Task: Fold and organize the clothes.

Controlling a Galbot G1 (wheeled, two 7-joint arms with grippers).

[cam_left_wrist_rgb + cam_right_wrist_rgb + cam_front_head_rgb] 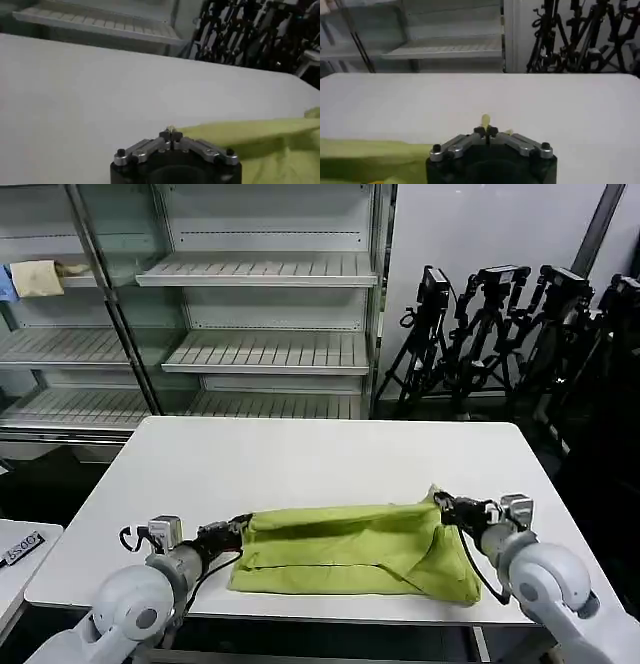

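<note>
T-shirt lies on the bench near its front edge, long axis side to side — left pincer clamps one end, right pincer the other, both pinching cloth.

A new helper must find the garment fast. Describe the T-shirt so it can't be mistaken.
Start at the white table before the shelves. On its near edge lies the T-shirt, a partly folded strip stretched between the left gripper and right gripper, each shut on an end. Its lime colour sets it apart from the cream cloth on the shelf.
</note>
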